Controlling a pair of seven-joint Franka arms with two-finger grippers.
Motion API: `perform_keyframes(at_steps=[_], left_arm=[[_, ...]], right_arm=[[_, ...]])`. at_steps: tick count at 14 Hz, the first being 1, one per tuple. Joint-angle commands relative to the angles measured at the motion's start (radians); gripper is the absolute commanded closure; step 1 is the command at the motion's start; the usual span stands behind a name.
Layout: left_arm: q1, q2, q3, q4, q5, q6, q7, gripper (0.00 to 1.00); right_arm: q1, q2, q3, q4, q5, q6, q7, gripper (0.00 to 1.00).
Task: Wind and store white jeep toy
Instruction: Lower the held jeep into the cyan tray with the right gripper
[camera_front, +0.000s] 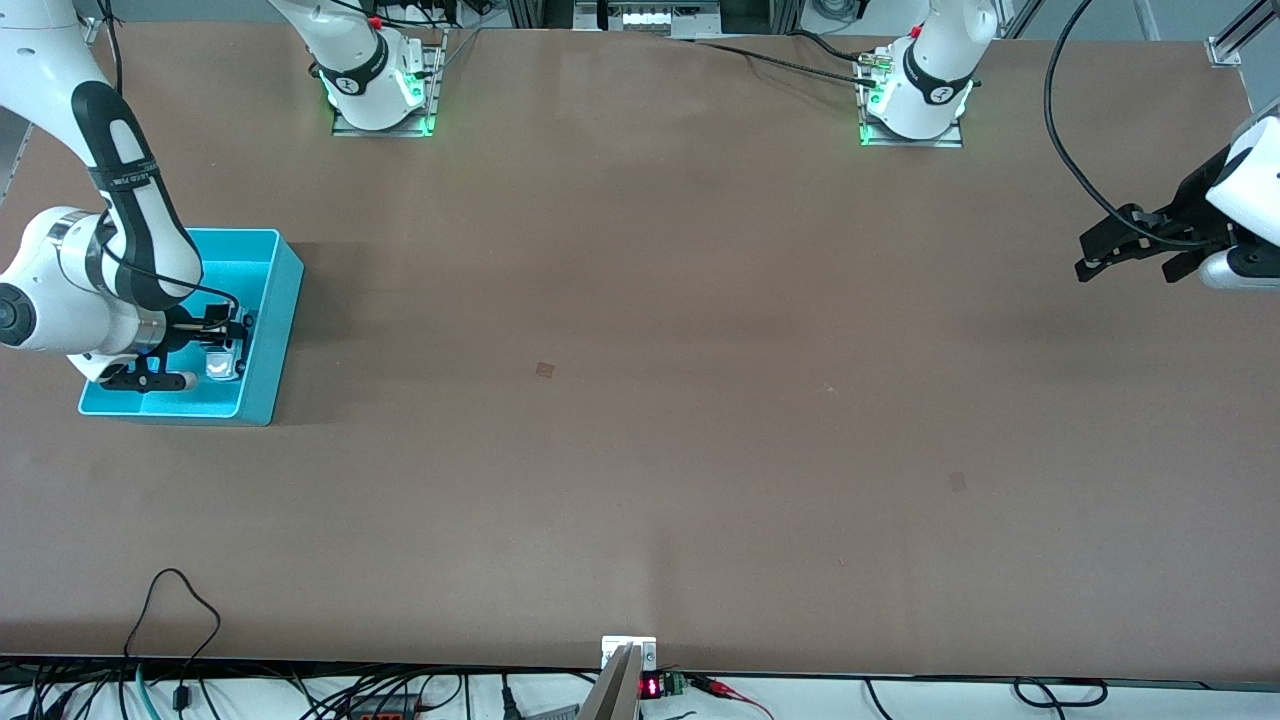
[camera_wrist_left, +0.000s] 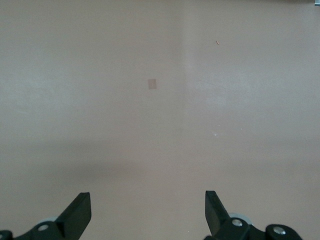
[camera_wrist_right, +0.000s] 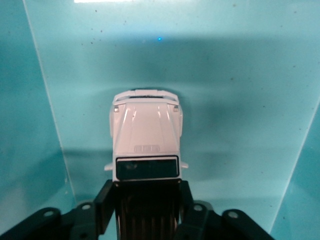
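- The jeep (camera_wrist_right: 145, 137) was inside the bin (camera_front: 275, 300) at the right arm's end of the worktop (camera_front: 640, 400), so storing looked nearly done.
- The right gripper (camera_wrist_right: 145, 200) was opening its fingers at the jeep's sides; release was underway.
- The left gripper (camera_wrist_left: 147, 215) waited over its worktop end, fingers wide, empty.

I am looking at one brown table (camera_front: 640, 300), matte and plain, carrying very little. One cyan bin (camera_front: 262, 330) is sitting directly on it at the right arm's end, and two arm bases are standing bolted along its edge farthest from the front camera. Two small darker square patches (camera_front: 544, 370) are showing on its surface.
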Motion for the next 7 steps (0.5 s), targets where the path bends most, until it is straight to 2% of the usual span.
perform_keyframes(at_steps=[1,2,4,6,7], left_arm=[[0.007,-0.028,-0.002,-0.023,-0.005,0.000,0.011,0.00],[0.007,-0.028,-0.002,-0.023,-0.005,0.000,0.011,0.00],[0.007,-0.028,-0.002,-0.023,-0.005,0.001,0.011,0.00],[0.007,-0.028,-0.002,-0.023,-0.005,0.001,0.011,0.00],[0.007,-0.028,-0.002,-0.023,-0.005,0.001,0.011,0.00]], right_arm=[[-0.018,-0.013,0.018,-0.010,-0.002,0.000,0.007,0.28],[-0.018,-0.013,0.018,-0.010,-0.004,0.000,0.007,0.18],[-0.020,-0.013,0.018,-0.010,-0.004,0.000,0.007,0.13],[-0.017,-0.016,0.018,-0.010,-0.004,-0.001,0.007,0.00],[-0.015,-0.023,0.020,-0.007,-0.005,-0.004,0.007,0.00]])
